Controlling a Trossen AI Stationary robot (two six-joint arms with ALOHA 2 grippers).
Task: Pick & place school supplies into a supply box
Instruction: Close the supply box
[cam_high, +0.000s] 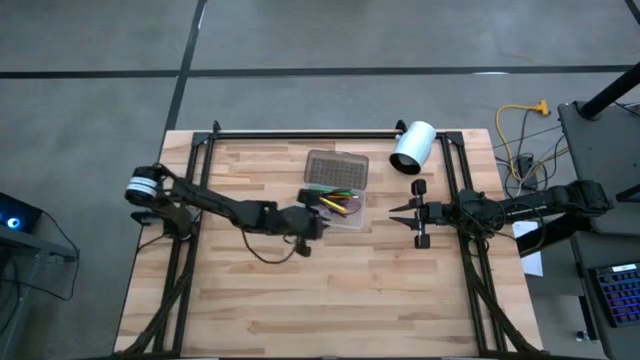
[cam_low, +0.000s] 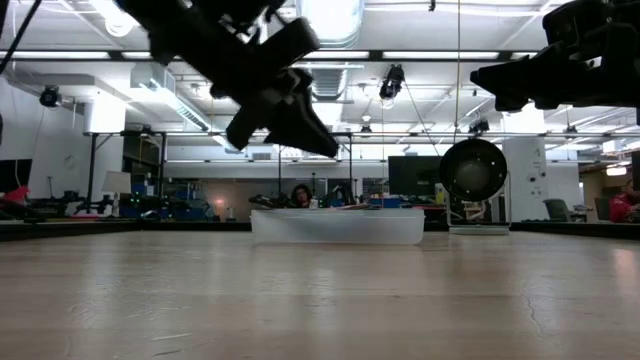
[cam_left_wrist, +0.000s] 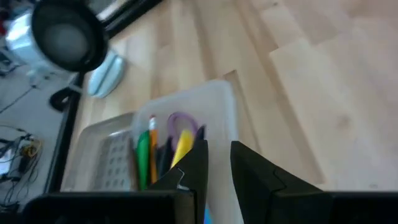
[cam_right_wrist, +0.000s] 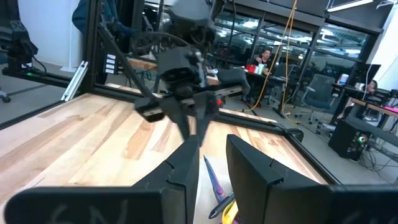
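Observation:
The supply box (cam_high: 347, 215) lies open at mid-table, with its grey lid (cam_high: 336, 170) folded back toward the far edge. In its tray lie the school supplies (cam_high: 340, 203): a green pen (cam_left_wrist: 142, 155), an orange one, a yellow one (cam_left_wrist: 181, 146) and the purple scissors (cam_left_wrist: 181, 119). My left gripper (cam_high: 323, 218) hovers over the tray's left end, slanting down. Its fingers (cam_left_wrist: 219, 165) stand a narrow gap apart with nothing between them. In the low view it hangs clear above the box (cam_low: 338, 226). My right gripper (cam_high: 393, 211) waits level to the right of the box, also slightly open (cam_right_wrist: 212, 162).
A white cylinder (cam_high: 412, 147) lies at the far right of the table, beside the black frame rail (cam_high: 300, 134). Bare wooden tabletop stretches along the near side. In the right wrist view, people sit in the room beyond the table.

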